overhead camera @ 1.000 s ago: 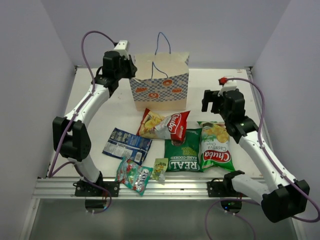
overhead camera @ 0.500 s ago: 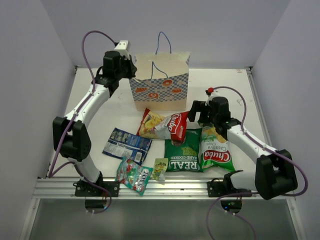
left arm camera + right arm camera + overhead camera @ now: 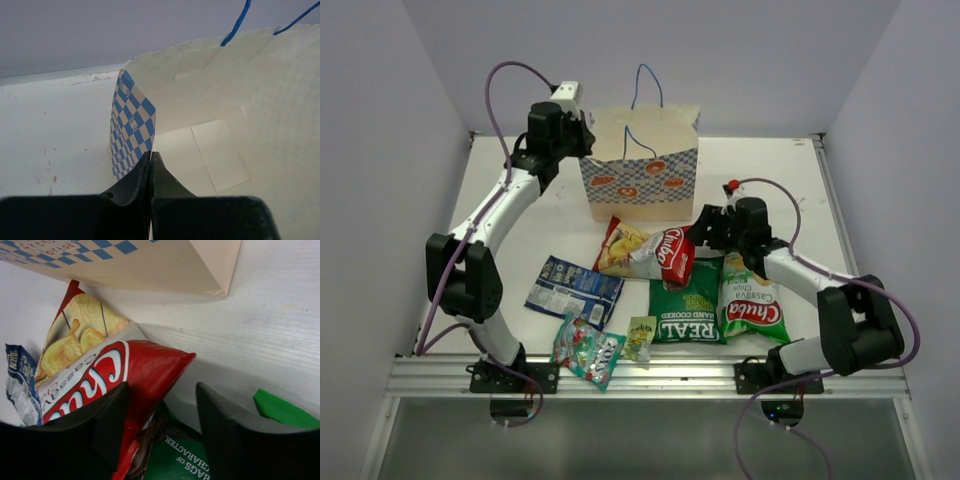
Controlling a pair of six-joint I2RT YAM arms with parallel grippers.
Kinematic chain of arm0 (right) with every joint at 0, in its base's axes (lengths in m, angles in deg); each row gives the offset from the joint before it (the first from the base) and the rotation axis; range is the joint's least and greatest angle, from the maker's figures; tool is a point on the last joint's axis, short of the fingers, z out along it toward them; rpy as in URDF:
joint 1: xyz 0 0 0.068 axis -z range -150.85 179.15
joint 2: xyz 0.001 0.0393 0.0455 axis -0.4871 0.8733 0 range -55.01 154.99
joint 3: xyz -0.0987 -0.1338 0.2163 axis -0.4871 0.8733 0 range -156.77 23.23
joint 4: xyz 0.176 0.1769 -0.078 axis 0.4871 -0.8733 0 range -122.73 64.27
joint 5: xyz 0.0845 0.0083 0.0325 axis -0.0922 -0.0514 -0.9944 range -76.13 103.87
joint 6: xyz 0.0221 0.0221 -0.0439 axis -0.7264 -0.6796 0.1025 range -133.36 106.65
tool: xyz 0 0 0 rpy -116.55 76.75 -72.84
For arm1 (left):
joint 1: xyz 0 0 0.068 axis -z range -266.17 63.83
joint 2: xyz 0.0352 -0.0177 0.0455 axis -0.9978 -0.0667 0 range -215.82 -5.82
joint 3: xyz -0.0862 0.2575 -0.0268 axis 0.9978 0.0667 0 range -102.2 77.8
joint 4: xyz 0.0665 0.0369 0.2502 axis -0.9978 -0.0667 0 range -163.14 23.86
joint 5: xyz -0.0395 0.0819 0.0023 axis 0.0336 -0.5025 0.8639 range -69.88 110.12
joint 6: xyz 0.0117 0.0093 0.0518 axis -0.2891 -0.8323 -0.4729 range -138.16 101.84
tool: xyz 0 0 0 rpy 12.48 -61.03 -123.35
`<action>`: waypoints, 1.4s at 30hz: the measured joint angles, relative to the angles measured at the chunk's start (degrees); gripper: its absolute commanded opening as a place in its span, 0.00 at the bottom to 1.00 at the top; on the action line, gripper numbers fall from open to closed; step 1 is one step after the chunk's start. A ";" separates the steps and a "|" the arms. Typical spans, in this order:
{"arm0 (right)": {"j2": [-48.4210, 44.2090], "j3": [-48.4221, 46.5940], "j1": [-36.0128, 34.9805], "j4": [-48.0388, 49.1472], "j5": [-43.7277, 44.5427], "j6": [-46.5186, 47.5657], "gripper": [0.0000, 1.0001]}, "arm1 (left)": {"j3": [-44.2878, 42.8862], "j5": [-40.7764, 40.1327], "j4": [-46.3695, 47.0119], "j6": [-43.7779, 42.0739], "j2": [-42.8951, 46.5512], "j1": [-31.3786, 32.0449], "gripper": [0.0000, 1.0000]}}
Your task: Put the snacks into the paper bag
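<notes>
Standing upright at the far side of the table [image 3: 760, 170], the paper bag [image 3: 640, 165] had its mouth turned up and its blue string handles rising above the rim. Its wide face with the checkered band and orange ovals looked toward the arms. The left gripper [image 3: 151, 155] was closed on the bag's left edge, pinching the paper just below the rim. The left wrist view showed pale inner walls, and the bottom of the bag was hidden. All six snacks lay flat on the table in front of the bag. The red-yellow packet [image 3: 650, 250], marked "Chuba", lay nearest the bag, with its long axis running left to right and its red end pointing right. The right gripper [image 3: 161, 390] was low over that end, its jaws apart with the red corner between them. The dark green bag [image 3: 687, 300], reading "REAL", and the green-white bag [image 3: 752, 295], reading "Chuba Cassava Chips", lay side by side with their long axes running near to far. The dark blue packet [image 3: 575, 288] lay to the left, and the candy packet [image 3: 588, 350] and the small yellow-green sachet [image 3: 640, 337] lay nearest the arms. On the bag's band the right wrist view showed the red word "bread".
</notes>
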 measured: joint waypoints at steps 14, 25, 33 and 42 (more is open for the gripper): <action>-0.96 0.02 -0.44 1.09 -2.64 -0.74 0.00 | 0.00 0.00 -0.04 -0.04 0.00 0.02 0.00; -14.71 -11.76 -0.70 -17.97 2.34 5.09 0.00 | 0.00 0.02 -0.04 -0.09 0.00 0.02 0.00; -15.56 -35.80 -0.70 -28.72 3.63 9.03 0.00 | 0.00 0.50 -0.09 -0.09 0.00 0.02 0.00; 0.98 -62.82 -0.63 -35.17 4.50 11.72 0.00 | 0.00 0.81 -0.15 -0.83 0.02 0.02 0.00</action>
